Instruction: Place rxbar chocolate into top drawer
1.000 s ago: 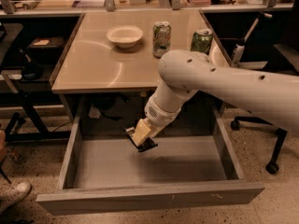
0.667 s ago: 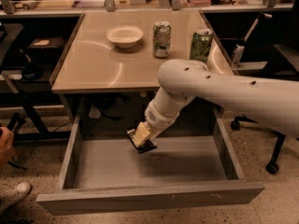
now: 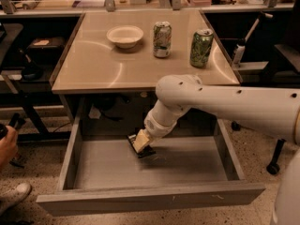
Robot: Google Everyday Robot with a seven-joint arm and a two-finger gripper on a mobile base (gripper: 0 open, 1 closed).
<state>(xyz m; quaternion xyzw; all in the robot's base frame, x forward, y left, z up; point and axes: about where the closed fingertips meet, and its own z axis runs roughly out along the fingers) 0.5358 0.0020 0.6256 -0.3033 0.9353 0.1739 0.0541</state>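
The top drawer is pulled wide open below the tan tabletop, showing its pale grey floor. My gripper hangs inside the drawer over the rear middle of the floor, at the end of my white arm, which comes in from the right. It is shut on the rxbar chocolate, a small black bar that shows at the pale fingers just above the drawer floor. Part of the bar is hidden by the gripper.
On the tabletop stand a white bowl and two cans. A person's hand and shoe are at the left edge. Chair legs and dark shelving flank the table.
The arm and gripper have moved lower with the bar. The person's hand at the left edge has come further into view.
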